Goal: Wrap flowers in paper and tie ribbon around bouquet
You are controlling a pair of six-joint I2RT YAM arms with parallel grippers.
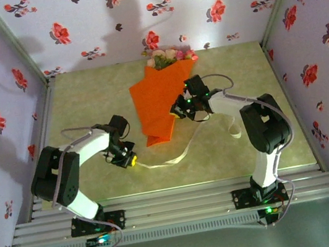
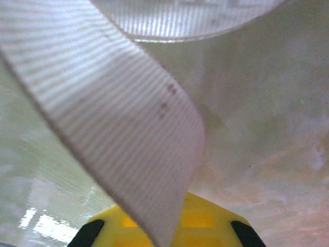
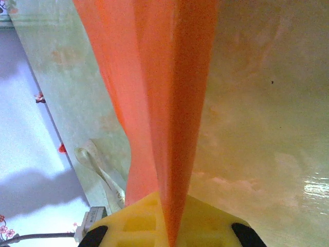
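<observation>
Two arms reach inward from their bases at the bottom of the top view. The left arm folds at its elbow at lower left and runs its forearm rightward, low over the pale green tabletop [image 1: 80, 105]. This puts the left gripper [image 1: 129, 159] left of centre, tilted down toward the surface. In the left wrist view, its yellow finger pads [image 2: 205, 221] are pressed together on the long, narrow cream-white woven ribbon [image 2: 128, 128]. The ribbon rises from the left gripper [image 2: 164, 234] toward the upper left of that frame and loops back across the top edge.

In the top view the ribbon [image 1: 179, 155] trails rightward from the pinch across the table. It curves up toward the right arm, and a second length lies beside that arm's upper link.

The right arm stands upright at lower right, bends at its elbow and extends its forearm leftward. The right gripper [image 1: 180, 107] sits at the right edge of the thin bright orange paper sheet [image 1: 159, 99]. In the right wrist view, the yellow pads [image 3: 139, 221] of the right gripper [image 3: 167, 234] pinch a raised fold of the paper [image 3: 159, 92].

The paper lies folded at frame centre. The small pink and cream rose flowers [image 1: 169, 55] protrude from its upper end, near the floral-print back wall [image 1: 196, 5].
</observation>
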